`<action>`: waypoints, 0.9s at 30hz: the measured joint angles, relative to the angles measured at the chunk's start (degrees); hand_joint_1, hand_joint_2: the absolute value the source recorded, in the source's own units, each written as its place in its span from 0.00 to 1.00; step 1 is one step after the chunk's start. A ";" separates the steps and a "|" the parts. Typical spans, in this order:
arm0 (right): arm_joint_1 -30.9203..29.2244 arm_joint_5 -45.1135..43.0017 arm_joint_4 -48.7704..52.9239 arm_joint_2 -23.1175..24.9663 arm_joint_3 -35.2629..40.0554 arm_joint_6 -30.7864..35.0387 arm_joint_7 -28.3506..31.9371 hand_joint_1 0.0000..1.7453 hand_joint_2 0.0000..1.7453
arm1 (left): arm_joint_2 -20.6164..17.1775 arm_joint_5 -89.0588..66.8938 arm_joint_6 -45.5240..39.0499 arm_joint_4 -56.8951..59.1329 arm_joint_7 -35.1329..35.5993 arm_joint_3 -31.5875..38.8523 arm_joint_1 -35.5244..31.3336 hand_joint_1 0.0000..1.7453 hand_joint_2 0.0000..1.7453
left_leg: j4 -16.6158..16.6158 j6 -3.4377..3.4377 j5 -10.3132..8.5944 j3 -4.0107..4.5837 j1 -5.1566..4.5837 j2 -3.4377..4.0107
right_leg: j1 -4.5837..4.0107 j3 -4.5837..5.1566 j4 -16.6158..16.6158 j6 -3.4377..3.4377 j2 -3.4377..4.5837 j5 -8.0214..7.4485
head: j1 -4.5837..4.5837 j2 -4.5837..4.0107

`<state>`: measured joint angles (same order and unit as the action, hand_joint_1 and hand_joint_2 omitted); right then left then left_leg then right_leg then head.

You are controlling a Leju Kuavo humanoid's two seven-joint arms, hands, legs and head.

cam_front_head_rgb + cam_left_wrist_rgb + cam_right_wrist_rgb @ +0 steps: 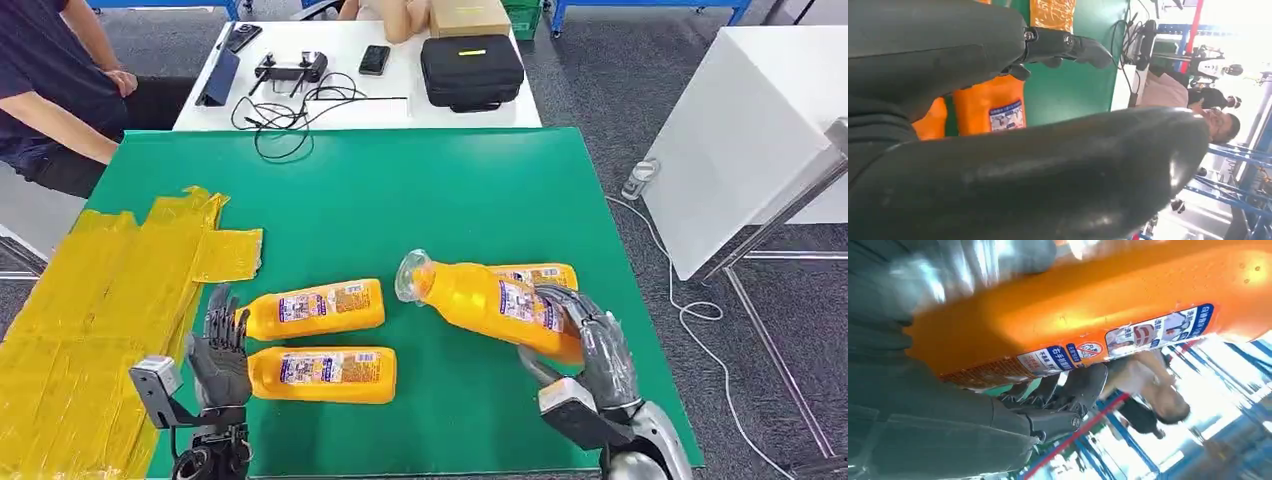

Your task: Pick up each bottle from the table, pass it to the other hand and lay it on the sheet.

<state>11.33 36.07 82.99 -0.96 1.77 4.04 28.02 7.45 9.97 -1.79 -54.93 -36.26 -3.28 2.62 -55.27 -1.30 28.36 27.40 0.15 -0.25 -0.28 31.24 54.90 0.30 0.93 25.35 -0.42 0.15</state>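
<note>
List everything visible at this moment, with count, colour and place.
bottles: four, orange; one held, one behind it, two lying near the left hand
sheet: one, yellow, on the table's left part
green table: one, in front of the robot
white table: one, beyond; carries a black case, phone, controller, cables
people: two; one in a dark top, far left, one behind the white table
left hand: open, beside the bottles
right hand: grips the raised bottle
</note>
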 measured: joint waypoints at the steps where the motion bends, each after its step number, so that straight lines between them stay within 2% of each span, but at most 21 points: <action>1: 0.39 -0.51 0.88 -0.13 0.24 0.24 0.24 1.00 1.00 | -0.05 -0.02 0.04 -0.07 -0.02 0.00 0.16 0.00 0.00 | 0.00 0.00 0.00 0.01 0.00 0.00 | 0.01 0.00 0.00 0.00 0.00 0.00 | 0.00 0.02; 2: 0.61 -1.03 1.86 -0.26 0.68 0.40 0.35 1.00 1.00 | -0.07 -0.07 0.11 -0.22 0.00 0.00 0.34 0.00 1.00 | 0.00 0.00 0.00 0.01 0.00 0.01 | 0.02 0.00 0.00 0.00 0.00 0.00 | 0.00 0.02; 10: -1.96 -4.90 3.41 0.81 4.42 0.22 0.33 1.00 1.00 | 0.04 -1.49 3.52 -3.26 1.79 -0.22 2.27 0.00 1.00 | 0.00 -0.02 -0.04 -0.01 -0.01 0.02 | 0.09 -0.03 0.00 0.00 0.01 -0.02 | -0.02 0.02; 20: -16.13 -7.52 -13.63 5.00 9.99 2.65 1.77 1.00 1.00 | 0.33 -0.11 6.21 -7.65 3.37 -6.40 2.02 0.00 1.00 | -0.01 0.00 -0.15 -0.08 -0.01 -0.02 | 0.06 -0.03 0.01 0.01 -0.01 -0.05 | 0.00 0.00; 27: -18.93 -7.74 -18.38 6.08 11.65 3.17 1.75 1.00 1.00 | 0.20 0.31 6.19 -8.46 3.63 -8.61 1.73 0.00 1.00 | -0.01 0.00 -0.14 -0.01 -0.01 -0.04 | 0.06 0.03 0.02 0.02 -0.02 -0.04 | 0.00 0.02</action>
<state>-7.60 28.33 64.61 5.11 13.42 7.21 29.77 7.65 10.27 4.39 -63.39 -32.63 -11.89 4.35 -55.28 -1.30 28.22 27.39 0.15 -0.29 -0.22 31.27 54.92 0.31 0.92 25.31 -0.42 0.17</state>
